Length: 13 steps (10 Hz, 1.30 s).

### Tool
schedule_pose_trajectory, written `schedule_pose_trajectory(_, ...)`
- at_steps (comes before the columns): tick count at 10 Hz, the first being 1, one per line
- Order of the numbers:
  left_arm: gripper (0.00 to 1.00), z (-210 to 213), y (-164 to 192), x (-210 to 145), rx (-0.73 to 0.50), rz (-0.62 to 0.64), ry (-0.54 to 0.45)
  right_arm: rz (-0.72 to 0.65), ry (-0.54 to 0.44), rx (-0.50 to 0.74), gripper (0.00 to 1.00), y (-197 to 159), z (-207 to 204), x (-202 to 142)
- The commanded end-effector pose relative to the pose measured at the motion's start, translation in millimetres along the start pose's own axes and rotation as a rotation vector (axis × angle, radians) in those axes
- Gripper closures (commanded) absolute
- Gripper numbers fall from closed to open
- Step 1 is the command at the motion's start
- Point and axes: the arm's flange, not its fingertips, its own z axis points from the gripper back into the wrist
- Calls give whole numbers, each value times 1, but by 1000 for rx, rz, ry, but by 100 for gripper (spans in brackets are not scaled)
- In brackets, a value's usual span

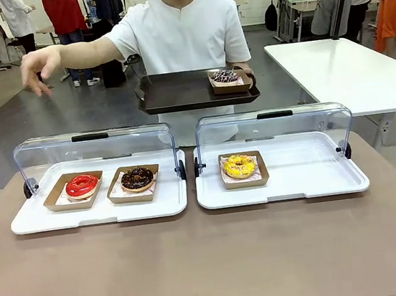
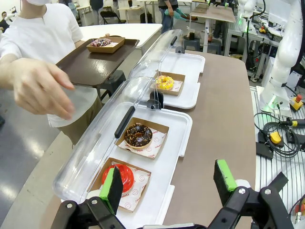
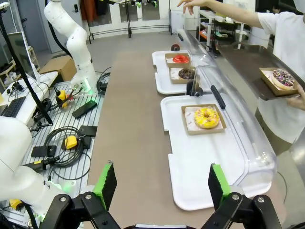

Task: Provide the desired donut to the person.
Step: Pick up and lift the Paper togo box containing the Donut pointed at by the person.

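Note:
The person (image 1: 183, 30) in a white shirt stands at the far side, holding a dark tray (image 1: 177, 93) that carries a sprinkled donut (image 1: 225, 77) in a cardboard holder. Their other hand (image 1: 38, 66) is stretched out above the left case. The left case (image 1: 37, 218) holds a red donut (image 1: 82, 184) and a chocolate donut (image 1: 137, 178). The right case (image 1: 309, 170) holds a yellow donut (image 1: 239, 165). My left gripper (image 2: 169, 183) hangs open high above the table, well short of the red donut (image 2: 123, 176). My right gripper (image 3: 159, 183) is open too, short of the yellow donut (image 3: 206, 117).
Both cases have their clear lids (image 1: 92, 143) swung up toward the person. The brown table (image 1: 212, 262) lies bare in front of the cases. A white table (image 1: 348, 72) stands at the back right. Cables and boxes (image 3: 66, 138) lie on the metal platform beside the table.

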Motion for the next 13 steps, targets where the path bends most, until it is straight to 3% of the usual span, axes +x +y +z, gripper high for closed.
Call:
schedule_pose_trajectory(1, 0, 0, -1, 1, 0, -3, -7, 0, -4, 2, 0, 0, -1, -1)
schedule_pose_trajectory(12, 0, 0, 0, 0, 0, 0, 0, 0, -4, 2, 0, 0, -1, -1)
schedule_pose_trajectory(13, 0, 4, 3, 16, 22, -46, 83, 0, -4, 2, 0, 0, -1, -1)
